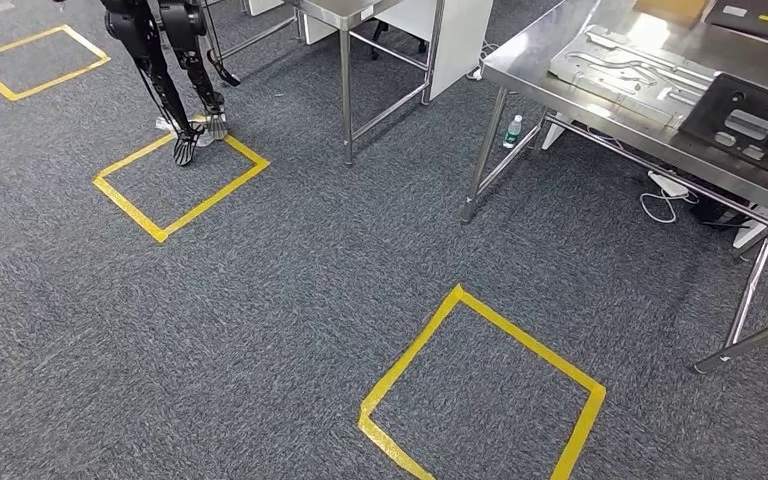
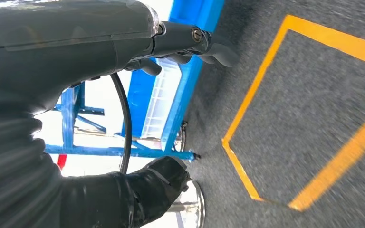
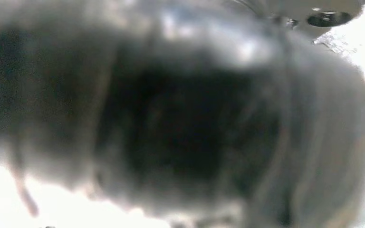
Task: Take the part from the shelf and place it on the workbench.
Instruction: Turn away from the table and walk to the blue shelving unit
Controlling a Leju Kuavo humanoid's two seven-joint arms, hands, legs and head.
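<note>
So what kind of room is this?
Probably a robot test workshop: steel workbenches holding metal parts, yellow tape squares marked on grey carpet, and another legged robot standing nearby.

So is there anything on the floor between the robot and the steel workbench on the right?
Nothing visible blocks the way. The carpet toward the workbench carries just a flat yellow tape square. The bench already bears a light grey tray and a black tray. Whether either hand holds the part cannot be told.
</note>
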